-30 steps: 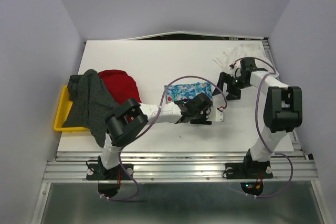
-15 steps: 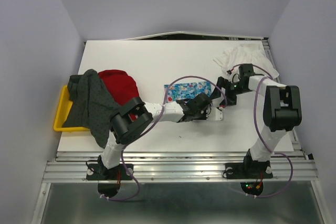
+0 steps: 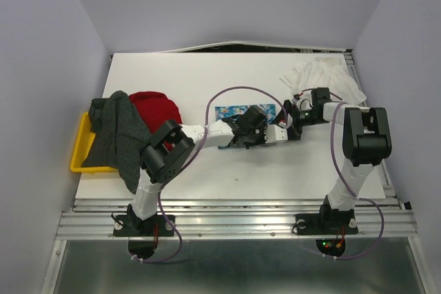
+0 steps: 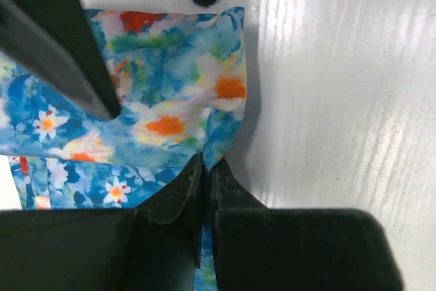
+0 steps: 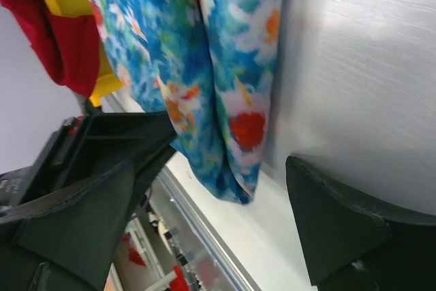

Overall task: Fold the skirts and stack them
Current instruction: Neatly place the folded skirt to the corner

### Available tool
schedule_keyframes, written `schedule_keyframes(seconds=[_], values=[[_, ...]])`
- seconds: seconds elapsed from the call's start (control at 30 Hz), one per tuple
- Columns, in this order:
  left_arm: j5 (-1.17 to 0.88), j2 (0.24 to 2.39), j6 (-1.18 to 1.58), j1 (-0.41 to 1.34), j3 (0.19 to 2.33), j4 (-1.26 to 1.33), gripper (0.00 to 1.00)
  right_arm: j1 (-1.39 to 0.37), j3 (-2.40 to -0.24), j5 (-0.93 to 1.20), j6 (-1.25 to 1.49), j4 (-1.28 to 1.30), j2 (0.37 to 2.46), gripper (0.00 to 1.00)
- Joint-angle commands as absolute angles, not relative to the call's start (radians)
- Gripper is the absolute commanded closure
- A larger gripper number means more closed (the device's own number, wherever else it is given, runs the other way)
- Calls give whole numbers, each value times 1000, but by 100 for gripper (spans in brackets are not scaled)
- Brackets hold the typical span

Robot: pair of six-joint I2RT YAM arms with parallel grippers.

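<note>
The left hand has just clamped onto an edge of the blue flowered skirt, which lies in the middle of the surface. The right hand, spread wide and empty, has moved in beside it. A fold looks imminent.

I read the blue flowered skirt as thin, soft printed cloth, the counter as smooth white with a streaky sheen, the left fingers as matt black plastic, the tray as glossy yellow plastic, and the red skirt as matt cloth

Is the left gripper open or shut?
Shut: in its wrist view the left gripper, fingers together, pinches an edge of the blue floral skirt.
</note>
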State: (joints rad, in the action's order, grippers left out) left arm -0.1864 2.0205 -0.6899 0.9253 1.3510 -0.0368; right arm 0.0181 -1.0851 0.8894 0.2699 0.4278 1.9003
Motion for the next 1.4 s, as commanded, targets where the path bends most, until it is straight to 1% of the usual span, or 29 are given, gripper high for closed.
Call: schedule_keyframes(seconds=[0.0,0.3,0.43,0.5,0.53,0.57,0.63,0.67,0.73,0.77,0.83,0.87,0.9,0.93,0.97,1.0,1.07,1.1,1.17,1.23,1.33,1.37], values=[[-276,1944,-678,928,1393,-58,100,-5,-1068,873,291,339,1979,2],[-365,1913,-663,897,1404,-55,100,-44,-1057,911,327,247,2074,1],[-393,1916,-663,887,1422,-63,100,-81,-1048,888,333,213,2092,3],[-397,1916,-669,887,1425,-63,100,-95,-1039,881,337,198,2089,6],[-399,1916,-669,885,1427,-63,100,-106,-1042,873,339,195,2089,9],[-399,1917,-669,885,1428,-64,100,-106,-1045,858,344,193,2089,15],[-393,1921,-666,885,1431,-64,100,-106,-1058,813,354,193,2086,22],[-388,1922,-663,887,1428,-64,100,-106,-1063,787,357,193,2085,29],[-382,1930,-646,885,1430,-64,100,-106,-1069,747,363,192,2066,35],[-382,1933,-638,885,1428,-64,100,-106,-1072,712,367,192,2057,41],[-388,1933,-621,887,1420,-61,100,-106,-1080,666,362,190,2037,49],[-387,1933,-617,891,1414,-55,100,-106,-1089,652,351,190,2028,58],[-374,1930,-605,894,1410,-51,95,-106,-1092,641,339,193,2023,64],[-368,1927,-594,896,1407,-46,85,-106,-1097,637,328,199,2020,69],[-364,1921,-583,896,1404,-41,69,-106,-1104,617,318,215,2017,73],[-356,1913,-569,896,1391,-38,64,-106,-1124,609,298,225,2013,83],[-345,1852,-511,890,1362,-14,55,-106,-1150,582,230,291,1996,95],[-376,1801,-490,875,1341,-17,47,-106,-1178,569,165,342,1988,99],[-400,1757,-444,862,1327,-47,41,-106,-1219,526,85,403,1964,99],[-422,1707,-433,847,1319,-109,42,-106,-1294,461,-36,496,1950,99],[-442,1652,-411,821,1286,-152,39,-97,-1397,393,-153,596,1940,99],[-442,1641,-410,802,1276,-158,29,-86,-1422,362,-175,618,1942,99]])
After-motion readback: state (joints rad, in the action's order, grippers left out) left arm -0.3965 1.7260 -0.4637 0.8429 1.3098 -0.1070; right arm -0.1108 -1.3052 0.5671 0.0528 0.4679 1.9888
